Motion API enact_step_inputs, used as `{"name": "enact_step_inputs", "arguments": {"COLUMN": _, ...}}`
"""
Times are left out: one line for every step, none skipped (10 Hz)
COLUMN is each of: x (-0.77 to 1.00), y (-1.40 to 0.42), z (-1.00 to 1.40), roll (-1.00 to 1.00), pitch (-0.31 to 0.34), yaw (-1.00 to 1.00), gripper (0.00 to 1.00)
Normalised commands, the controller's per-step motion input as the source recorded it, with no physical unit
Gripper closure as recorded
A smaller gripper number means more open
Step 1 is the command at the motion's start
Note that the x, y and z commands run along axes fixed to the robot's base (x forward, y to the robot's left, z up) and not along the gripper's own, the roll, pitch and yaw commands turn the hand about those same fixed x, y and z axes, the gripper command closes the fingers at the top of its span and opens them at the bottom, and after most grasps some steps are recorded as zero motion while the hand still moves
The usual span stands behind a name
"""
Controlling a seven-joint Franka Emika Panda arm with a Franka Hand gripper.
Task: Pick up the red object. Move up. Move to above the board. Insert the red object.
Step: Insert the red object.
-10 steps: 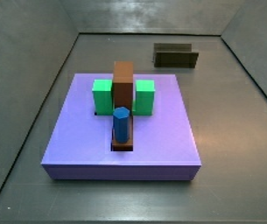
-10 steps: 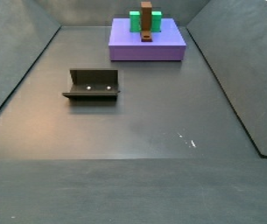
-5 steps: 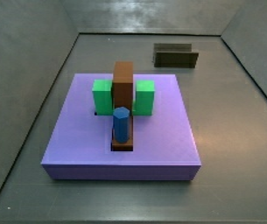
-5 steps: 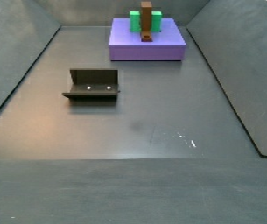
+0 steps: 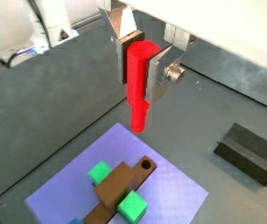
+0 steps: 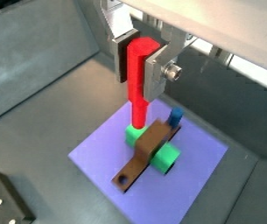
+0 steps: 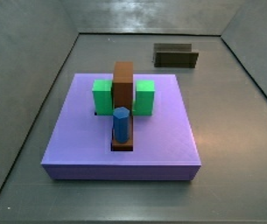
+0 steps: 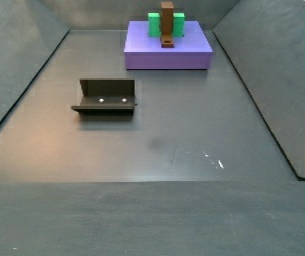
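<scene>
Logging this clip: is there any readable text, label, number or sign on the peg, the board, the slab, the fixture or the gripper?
None: no text, label, number or sign shows in any view.
The red object, held in the gripper above the board: plain.
Purple slab, green blocks, blue peg: plain.
Fixture: only two pale dots, not characters.

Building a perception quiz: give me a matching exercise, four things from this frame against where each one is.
1. red object
2. blue peg
3. green blocks
4. fixture

a. on the bare floor, off the purple slab
b. either side of the board
c. between the gripper fingers, above the slab
d. upright at one end of the board

1-c, 2-d, 3-b, 4-a
</scene>
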Motion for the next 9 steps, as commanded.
{"name": "enact_step_inputs", "arguments": {"x": -0.15, "y": 0.61, "z": -0.57, "roll": -0.01, "pitch": -0.154, "yaw": -0.33, "gripper": 1.0}}
{"name": "enact_step_inputs", "arguments": {"x": 0.0, "y": 0.41, "z": -0.63, "roll": -0.03, "pitch": -0.124, "yaw": -0.35, "gripper": 1.0}}
{"name": "enact_step_inputs", "arguments": {"x": 0.09, "y": 0.0, "z": -0.66, "roll": 0.0, "pitch": -0.116, "yaw": -0.2, "gripper": 1.0}}
{"name": "enact_step_inputs", "arguments": {"x": 0.16, "y": -0.01, "z": -0.72, "roll": 0.0, "pitch": -0.16, "yaw": -0.21, "gripper": 1.0}}
{"name": "enact_step_inputs", "arguments": {"x": 0.03, "y": -0.12, "z": -0.77, "roll": 0.0, "pitch": -0.236, "yaw": -0.2, "gripper": 1.0}}
{"name": "enact_step_inputs", "arguments": {"x": 0.17, "y": 0.0, "z": -0.75, "roll": 0.0, "pitch": -0.106, "yaw": -0.18, "gripper": 1.0}}
{"name": "enact_step_inputs", "arguments": {"x": 0.1, "y": 0.0, "z": -0.7, "roll": 0.06, "pitch": 0.0, "yaw": -0.19, "gripper": 1.0}}
{"name": "enact_step_inputs", "arguments": {"x": 0.0, "y": 0.23, "z": -0.7, "roll": 0.09, "pitch": 0.021, "yaw": -0.25, "gripper": 1.0}}
{"name": "enact_step_inputs", "arguments": {"x": -0.14, "y": 0.19, "z": -0.57, "roll": 0.09, "pitch": 0.0, "yaw": -0.29, "gripper": 1.0}}
